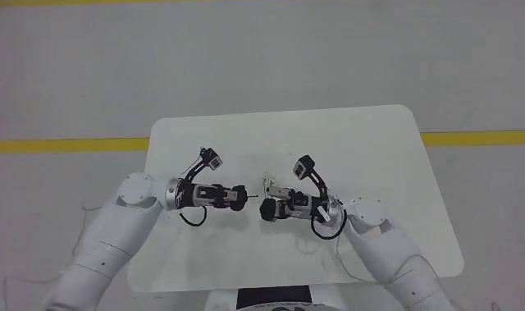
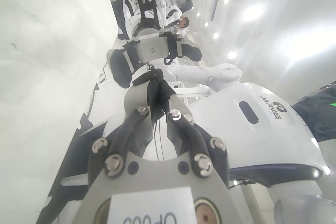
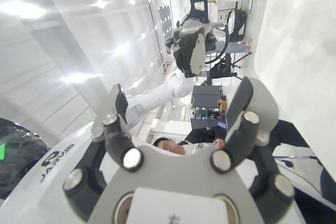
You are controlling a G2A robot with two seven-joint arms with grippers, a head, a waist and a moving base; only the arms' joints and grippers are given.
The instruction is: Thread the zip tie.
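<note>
Entry, working left to right across the white rounded worktop [image 1: 369,147].

Left arm: you have the left hand [image 1: 239,197] over the near-middle of the worktop, aimed to the right at the other arm. In the left wrist view its grey fingers [image 2: 135,97] are drawn close together and clamp the thin black plastic zip tie [image 2: 155,101]. A black stretch of the tie stands out beyond the fingertips, and a fine dark strand trails back between the fingers toward the palm. You cannot tell from these views which end is the head.

Gap between the hands: small. The tie's free end points right and, in the left wrist view, lies just beside the opposite hand's palm. Contact there cannot be judged.

Right arm: you have the right hand [image 1: 264,206] just right of the left one, facing it. In the right wrist view its two fingers [image 3: 240,101] are spread wide, dark pads facing inward, with nothing held between them. The left hand sits straight ahead of it, a little way off.
</note>
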